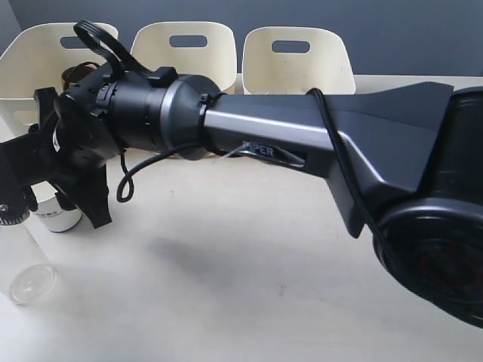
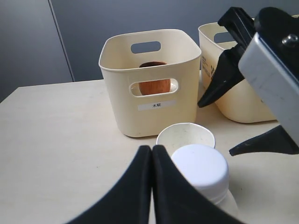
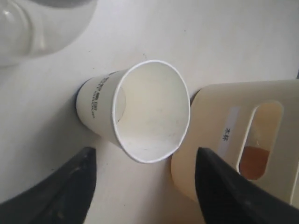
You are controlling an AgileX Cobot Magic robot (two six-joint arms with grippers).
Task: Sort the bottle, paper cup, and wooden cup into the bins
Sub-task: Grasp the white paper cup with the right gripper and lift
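The white paper cup [image 3: 140, 112] stands upright on the table just in front of the left bin [image 2: 117, 74]. My right gripper [image 3: 145, 158] is open above it, one finger on either side of the rim and not touching. It reaches across from the right [image 1: 56, 188] and shows over the cup [image 2: 185, 137]. The clear bottle [image 1: 26, 264] with its white cap [image 2: 201, 170] stands right next to the cup. The wooden cup [image 2: 154, 84] sits inside the left bin. My left gripper [image 2: 152, 156] is shut and empty, close beside the bottle cap.
Three cream bins line the back of the table: left [image 1: 30, 60], middle [image 1: 185, 49], right [image 1: 298, 56]. The right arm's long black link [image 1: 317, 136] spans the table. Bare tabletop lies in front [image 1: 226, 286].
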